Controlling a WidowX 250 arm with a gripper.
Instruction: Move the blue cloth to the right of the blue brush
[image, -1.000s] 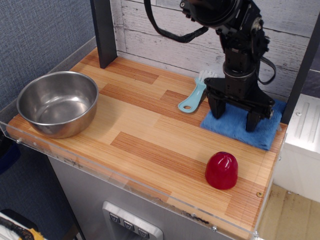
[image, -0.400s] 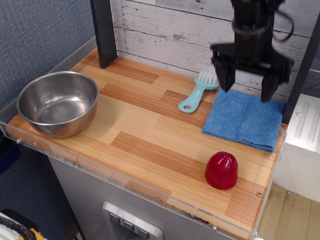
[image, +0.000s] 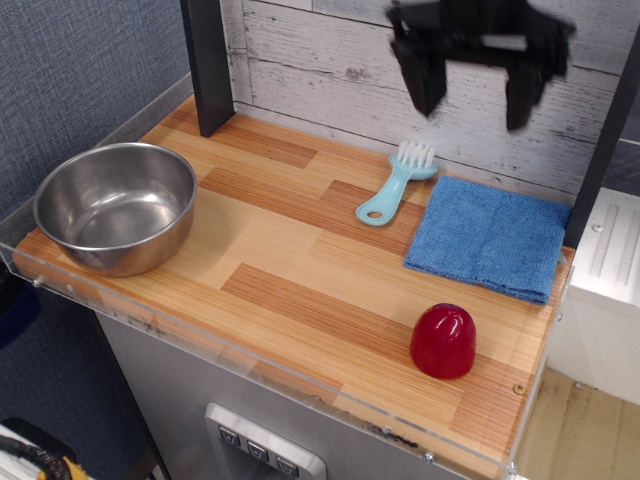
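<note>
The hand (image: 474, 100) hangs wide open and empty, high above the cloth (image: 490, 236), brush (image: 394, 184), bowl (image: 115, 206) and red cup (image: 443, 341).

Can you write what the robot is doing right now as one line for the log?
pincer: open, empty, up high | blue cloth: flat on table, right of blue brush | task: looks done

Single fixed cam, high front-right of the wooden surface (image: 300, 270), angled down toward the plank back wall (image: 330, 60). Mid range: whole top in frame, steel bowl (image: 115, 205) at left, near acrylic edge (image: 250, 375) at bottom. No second view, so no overlap.
</note>
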